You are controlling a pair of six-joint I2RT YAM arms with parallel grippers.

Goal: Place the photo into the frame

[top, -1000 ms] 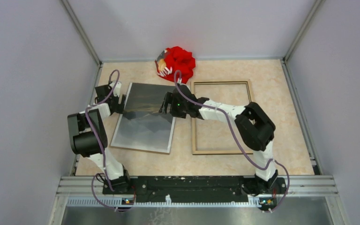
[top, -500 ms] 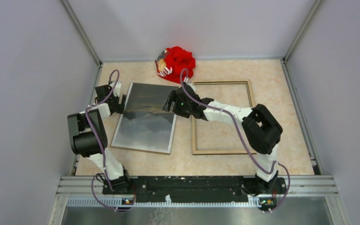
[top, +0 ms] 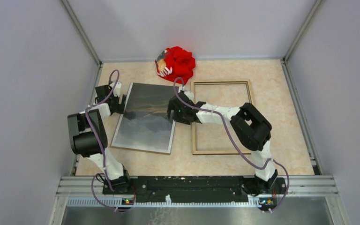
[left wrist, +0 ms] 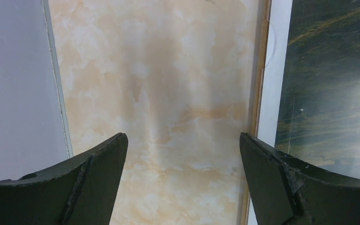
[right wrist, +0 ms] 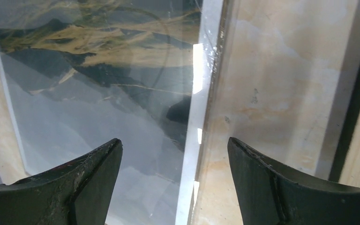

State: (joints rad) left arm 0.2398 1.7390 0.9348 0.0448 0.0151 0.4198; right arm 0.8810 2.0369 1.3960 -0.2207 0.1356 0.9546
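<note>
At the photo's (top: 145,117) three o'clock edge your right gripper (top: 171,108) gapes, holding nothing; your left gripper (top: 119,104) likewise at nine. Pinch unevenly and it may skew against the frame (top: 221,83).

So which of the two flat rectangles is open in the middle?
The frame on the right: only a thin wood-coloured border, table showing through. The photo left of it is a solid dark print.

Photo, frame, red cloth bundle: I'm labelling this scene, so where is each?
photo (top: 143,126), top external view, middle of the print's face.
frame (top: 220,82), top external view, its far rail.
red cloth bundle (top: 179,63), top external view, middle of the fabric.
</note>
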